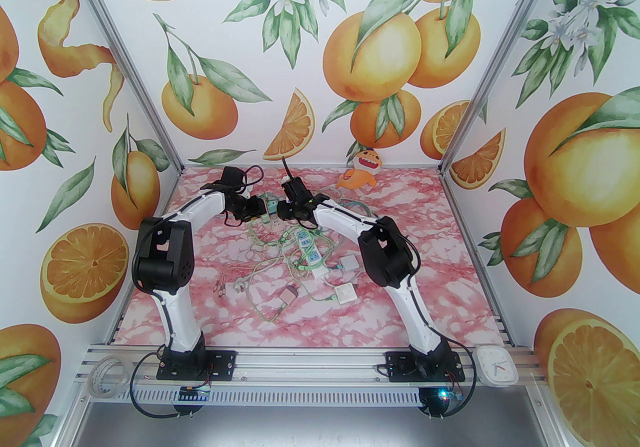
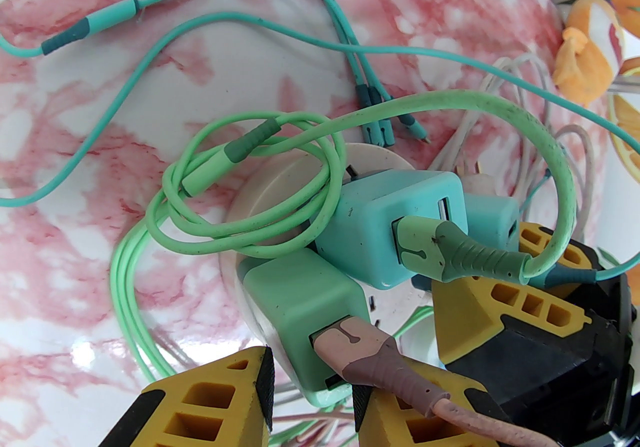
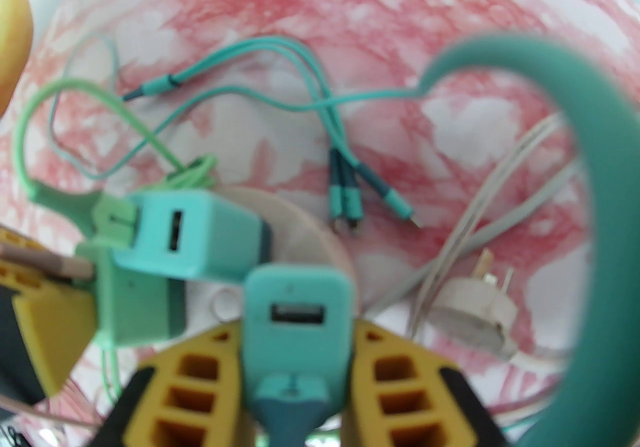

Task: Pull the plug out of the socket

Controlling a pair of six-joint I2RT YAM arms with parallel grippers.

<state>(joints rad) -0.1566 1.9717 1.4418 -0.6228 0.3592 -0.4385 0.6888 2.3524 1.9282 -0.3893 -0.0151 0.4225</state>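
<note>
A round, pale pinkish socket block (image 2: 285, 180) lies at the far middle of the table (image 1: 450, 295) with several USB charger plugs standing in it. My right gripper (image 3: 297, 330) is shut on a small teal plug (image 3: 295, 285) with a teal cable. Whether its pins are still seated I cannot tell. My left gripper (image 2: 312, 375) is shut on the light green plug (image 2: 300, 305) with the brown cable, at the block's near side. A larger teal plug (image 2: 395, 230) stands between them. Both grippers meet over the block (image 1: 272, 220), left (image 1: 260, 215) and right (image 1: 286, 210).
Loose teal and green cables (image 2: 250, 215) tangle around the block. A white three-pin plug (image 3: 475, 310) lies to the right. A power strip (image 1: 307, 247) and white adapters (image 1: 345, 292) sit mid-table. An orange plush toy (image 1: 357, 170) sits at the back wall.
</note>
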